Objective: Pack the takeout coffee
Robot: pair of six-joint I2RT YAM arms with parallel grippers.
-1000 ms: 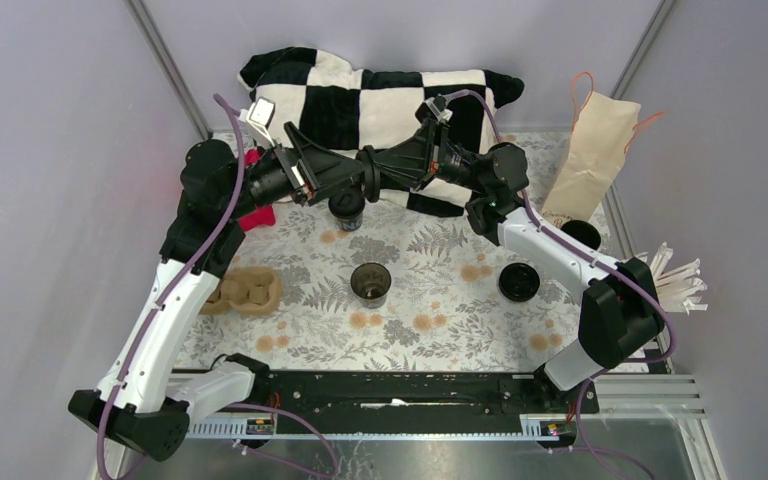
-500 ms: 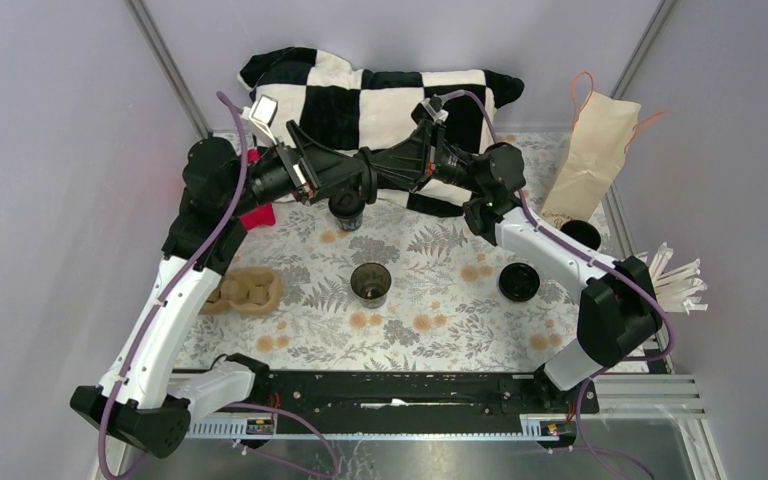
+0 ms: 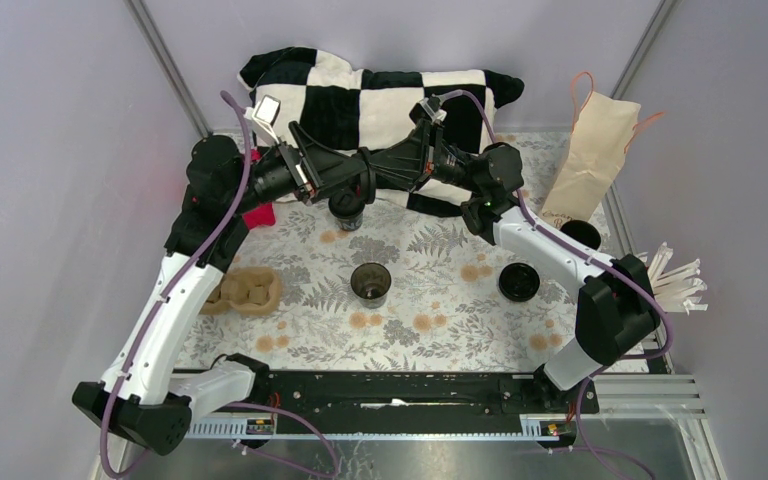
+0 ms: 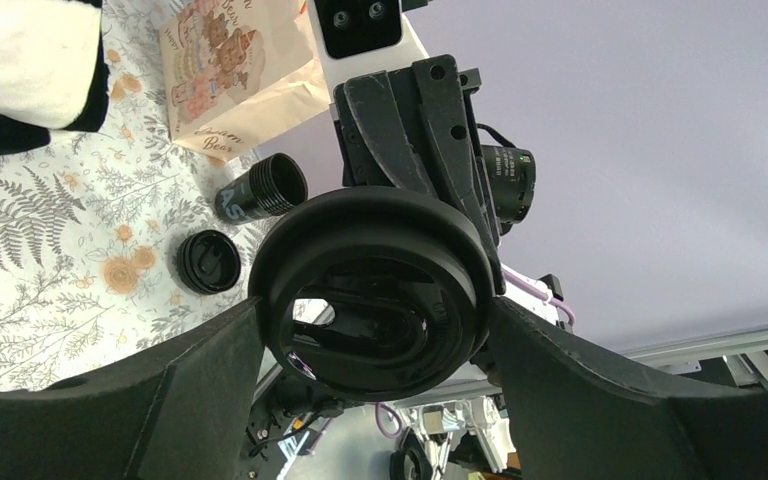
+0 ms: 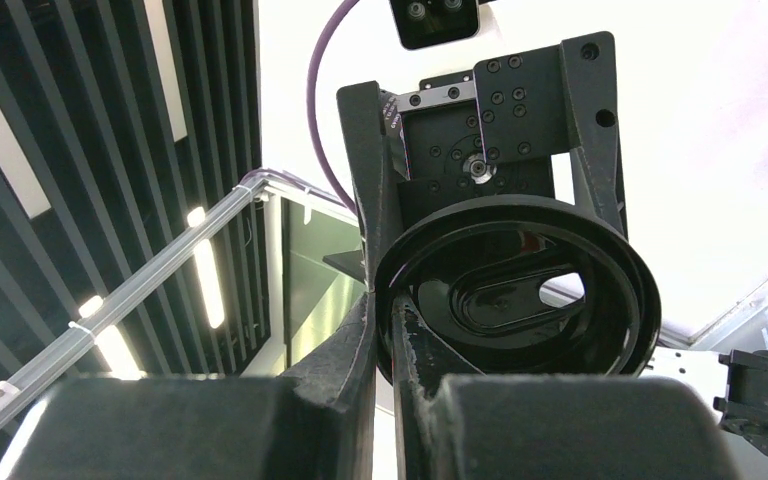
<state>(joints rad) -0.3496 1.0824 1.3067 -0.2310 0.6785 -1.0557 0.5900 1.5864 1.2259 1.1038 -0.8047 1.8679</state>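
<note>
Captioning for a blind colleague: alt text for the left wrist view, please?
A round black lid fills the centre, held at its top rim by the right gripper, while the left gripper's fingers flank it on both sides. Behind at left, on a flowered tablecloth, sit a second lid, an open black cup and a printed paper bag.

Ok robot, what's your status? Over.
Right pincer shut on lid. Left pincer straddling it, grip unclear. Open cup mid-table. Another cup beneath pincers.

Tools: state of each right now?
Left tool: jaws wide around lid; grip cannot be told.
Right tool: shut on lid rim.
</note>
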